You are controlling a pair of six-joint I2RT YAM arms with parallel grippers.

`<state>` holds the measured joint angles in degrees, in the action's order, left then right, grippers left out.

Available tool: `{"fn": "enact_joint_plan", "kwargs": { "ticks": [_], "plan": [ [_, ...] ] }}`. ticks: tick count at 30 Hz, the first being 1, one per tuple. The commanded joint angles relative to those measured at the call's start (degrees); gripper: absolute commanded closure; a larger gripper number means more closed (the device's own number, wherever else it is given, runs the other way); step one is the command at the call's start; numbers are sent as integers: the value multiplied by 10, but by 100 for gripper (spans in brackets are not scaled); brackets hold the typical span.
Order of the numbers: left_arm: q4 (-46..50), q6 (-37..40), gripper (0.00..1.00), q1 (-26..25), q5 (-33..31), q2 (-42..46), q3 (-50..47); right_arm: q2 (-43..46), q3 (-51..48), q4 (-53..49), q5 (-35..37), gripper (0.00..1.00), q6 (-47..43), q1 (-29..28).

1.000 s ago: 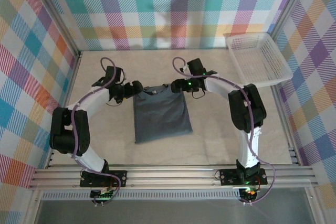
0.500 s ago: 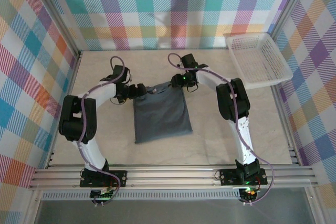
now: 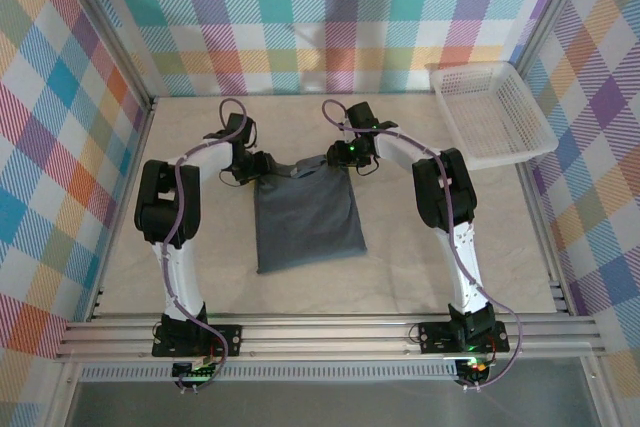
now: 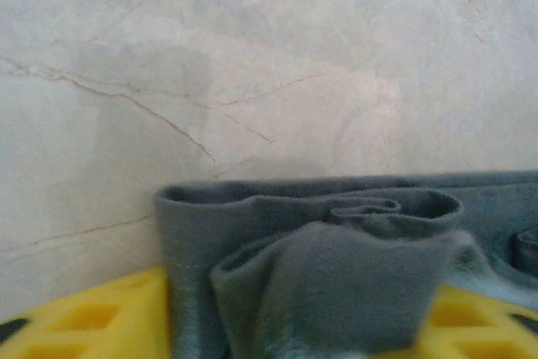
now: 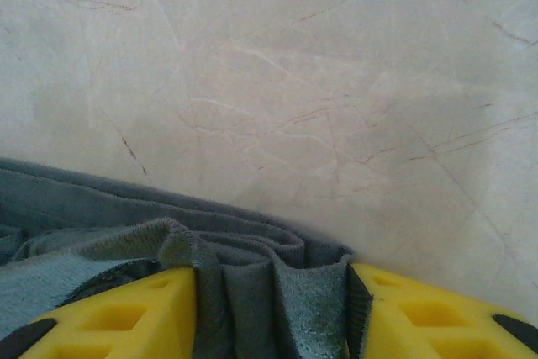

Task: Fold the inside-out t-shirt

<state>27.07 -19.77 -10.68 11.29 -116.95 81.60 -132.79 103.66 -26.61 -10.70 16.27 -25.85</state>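
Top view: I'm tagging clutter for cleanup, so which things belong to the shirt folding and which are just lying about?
Job: inside-out t-shirt; left gripper and right gripper, both closing on its far edge.
Lying about: white mesh basket, far right corner.

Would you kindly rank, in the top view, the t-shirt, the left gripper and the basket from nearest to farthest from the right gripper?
1. t-shirt, its far right corner between the right gripper's part-open fingers.
2. left gripper, leftward at the other far corner.
3. basket, off to the far right.
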Motion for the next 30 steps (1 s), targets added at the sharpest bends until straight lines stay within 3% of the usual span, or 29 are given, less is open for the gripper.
{"fn": "enact_joint_plan", "kwargs": {
  "ticks": [1,6,11,14,15,23,26,30],
  "plan": [
    [17,-2,56,-7,20,-14,4,-21,8,-31,-42,53,12,-7],
    [23,-6,75,-7,16,-25,12,-28,-1,-19,-80,57,29,-7],
    [19,-26,100,-5,36,-39,23,-34,7,-17,-80,79,39,-7],
    [14,-39,100,1,78,-28,36,-25,44,-37,-93,98,32,-6],
    [14,-44,100,6,91,-12,39,-16,60,-45,-98,100,27,-5],
    [6,-88,100,58,207,211,91,159,90,3,-164,100,10,5],
    [13,-90,100,57,199,297,44,244,22,76,-170,100,32,6],
    [-22,-124,100,49,157,424,-140,333,-144,200,-184,100,84,3]
  ]
}}
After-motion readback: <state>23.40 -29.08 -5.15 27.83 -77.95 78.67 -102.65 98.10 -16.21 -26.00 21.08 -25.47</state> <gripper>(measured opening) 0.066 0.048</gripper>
